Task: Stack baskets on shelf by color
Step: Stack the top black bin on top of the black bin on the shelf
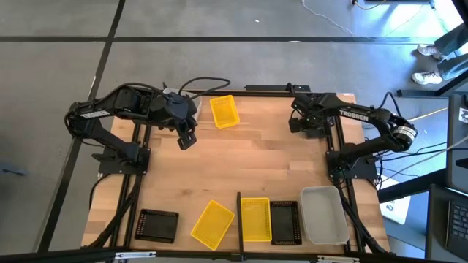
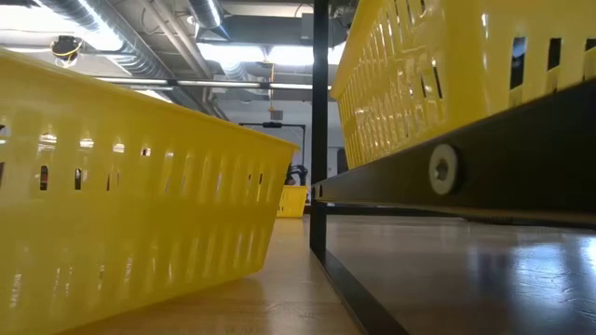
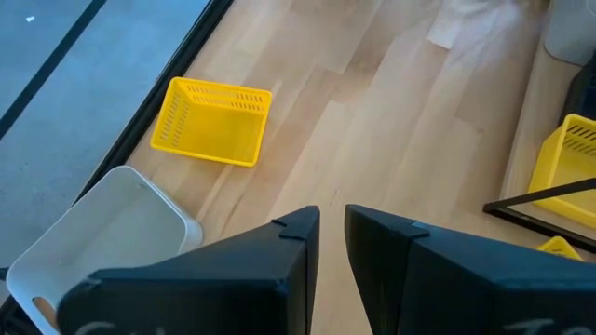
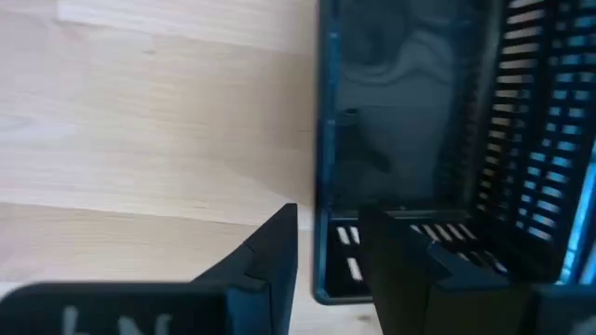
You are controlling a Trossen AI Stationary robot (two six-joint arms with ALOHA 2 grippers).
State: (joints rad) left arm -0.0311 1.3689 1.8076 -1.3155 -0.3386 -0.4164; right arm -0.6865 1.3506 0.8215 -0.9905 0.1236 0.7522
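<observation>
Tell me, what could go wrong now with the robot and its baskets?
1. The right gripper has only the thin wall of the black basket below its fingers. If it grips and lifts there, the basket might tip or slip out.
2. The crooked yellow basket lies right beside the shelf's dark divider. It could catch on the divider when it is moved across.

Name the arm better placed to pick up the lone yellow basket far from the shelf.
Left. The left gripper hangs right beside that yellow basket; the right gripper is farther off, at a black basket.
</observation>
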